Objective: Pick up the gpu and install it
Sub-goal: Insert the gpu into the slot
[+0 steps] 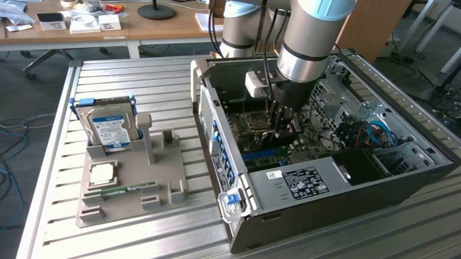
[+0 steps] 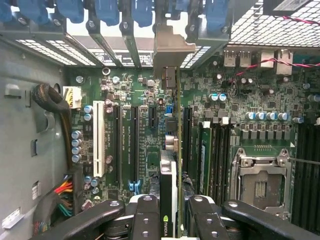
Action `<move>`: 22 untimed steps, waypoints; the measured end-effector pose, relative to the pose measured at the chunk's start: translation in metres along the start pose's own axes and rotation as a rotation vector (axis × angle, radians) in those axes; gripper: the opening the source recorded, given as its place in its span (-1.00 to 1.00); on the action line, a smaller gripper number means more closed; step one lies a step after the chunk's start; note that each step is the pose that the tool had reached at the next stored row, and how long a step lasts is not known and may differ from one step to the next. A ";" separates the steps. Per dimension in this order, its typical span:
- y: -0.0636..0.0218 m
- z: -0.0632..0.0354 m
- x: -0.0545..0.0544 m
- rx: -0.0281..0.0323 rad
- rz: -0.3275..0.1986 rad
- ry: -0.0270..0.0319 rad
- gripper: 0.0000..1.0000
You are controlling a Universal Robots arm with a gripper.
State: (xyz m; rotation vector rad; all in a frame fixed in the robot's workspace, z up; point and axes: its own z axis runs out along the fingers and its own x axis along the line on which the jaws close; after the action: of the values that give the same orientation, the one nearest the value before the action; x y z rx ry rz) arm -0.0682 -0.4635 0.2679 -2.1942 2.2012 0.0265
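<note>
The arm's black pincer [image 2: 171, 220] is clenched on the gpu [image 2: 170, 175], a thin flat card with a green circuit board, seen edge-on in the wrist view with its silver metal end bracket [image 2: 172, 47] up against the slotted rear wall of the case. The card stands upright between the two black fingers [image 2: 145, 220], directly over the green motherboard [image 2: 135, 130], between the black expansion slots and the row of memory slots. The silver processor socket [image 2: 260, 182] lies further along the board.

In the exterior view the pincer [image 1: 284, 127] reaches down inside the open black computer case [image 1: 403, 178], which lies on its side on the slatted aluminium table [image 1: 144, 75]. To the exterior view's left of the case, a grey plastic holder [image 1: 129, 189] stands on the table, carrying an upright boxy hard drive with a blue-white label [image 1: 108, 129] and a small narrow green memory stick [image 1: 122, 190].
</note>
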 end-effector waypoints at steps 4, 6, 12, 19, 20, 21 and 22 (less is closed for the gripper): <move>0.0016 0.0005 0.000 -0.0001 0.000 0.0002 -0.47; 0.0033 0.0008 0.000 0.0000 0.000 0.0001 -0.47; 0.0045 0.0024 -0.001 0.0001 0.007 0.0003 -0.47; 0.0058 0.0029 -0.001 0.0007 0.018 0.0002 -0.47; 0.0059 0.0029 -0.001 0.0007 0.018 0.0003 -0.47; 0.0059 0.0029 0.000 0.0006 0.018 0.0004 -0.47; 0.0061 0.0029 0.000 0.0006 0.018 0.0004 -0.47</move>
State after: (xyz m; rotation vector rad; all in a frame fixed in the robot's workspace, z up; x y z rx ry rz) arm -0.0742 -0.4629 0.2649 -2.1741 2.2211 0.0259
